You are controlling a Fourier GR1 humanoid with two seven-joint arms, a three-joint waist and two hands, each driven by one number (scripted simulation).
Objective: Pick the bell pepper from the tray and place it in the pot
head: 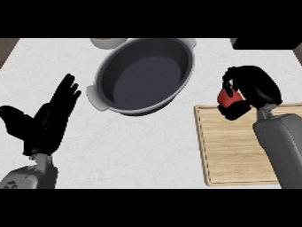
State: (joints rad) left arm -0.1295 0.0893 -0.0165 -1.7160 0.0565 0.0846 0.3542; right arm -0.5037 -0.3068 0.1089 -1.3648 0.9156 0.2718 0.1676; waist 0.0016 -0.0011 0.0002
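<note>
A red bell pepper [228, 100] is held in my right hand [254, 88], whose fingers and thumb curl round it and hide most of it. The hand hangs over the far left corner of the wooden tray [228, 150], which lies at the right. Left of it stands the dark grey pot [143, 75], with light handles and nothing inside. The pepper is beside the pot's right rim, outside it. My left hand [45, 119] rests open at the left, fingers up, apart from the pot.
A round orange-and-white object [107, 41] peeks out behind the pot at the top. A dark block [268, 43] sits at the top right. Brown wood borders the white counter [146, 150] at the far left and right.
</note>
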